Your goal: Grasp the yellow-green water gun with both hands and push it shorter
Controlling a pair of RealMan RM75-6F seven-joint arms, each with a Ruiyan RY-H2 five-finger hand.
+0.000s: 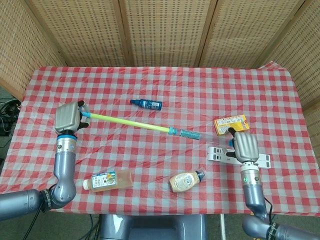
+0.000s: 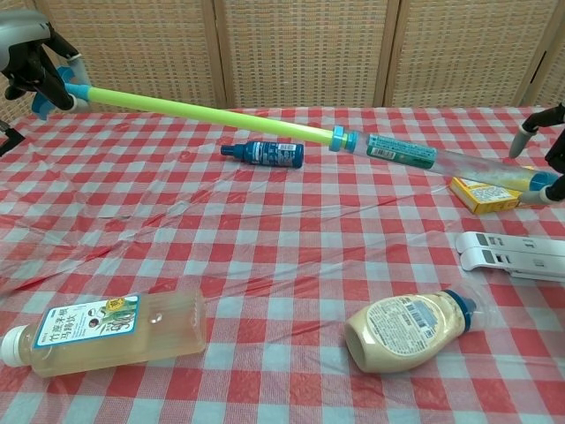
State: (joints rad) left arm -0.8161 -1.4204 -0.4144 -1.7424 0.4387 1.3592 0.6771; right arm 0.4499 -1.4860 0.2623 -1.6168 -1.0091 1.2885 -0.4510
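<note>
The water gun spans the table above the cloth: a yellow-green rod [image 1: 130, 123] [image 2: 203, 113] meets a blue collar [image 1: 171, 131] [image 2: 340, 138], then a clear barrel with a teal label [image 1: 192, 135] [image 2: 402, 152]. My left hand [image 1: 69, 117] [image 2: 31, 57] grips the blue handle at the rod's left end. My right hand [image 1: 246, 146] [image 2: 543, 146] holds the barrel's far right end at the chest view's edge, where only part of the hand shows.
A small blue bottle [image 1: 146, 104] [image 2: 262, 152] lies behind the rod. By the right hand are a yellow box [image 1: 231, 123] [image 2: 484, 193] and a white plastic piece [image 1: 222, 156] [image 2: 512, 254]. Near the front lie a sauce bottle [image 1: 185, 180] [image 2: 410, 329] and a tea bottle [image 1: 107, 180] [image 2: 106, 334].
</note>
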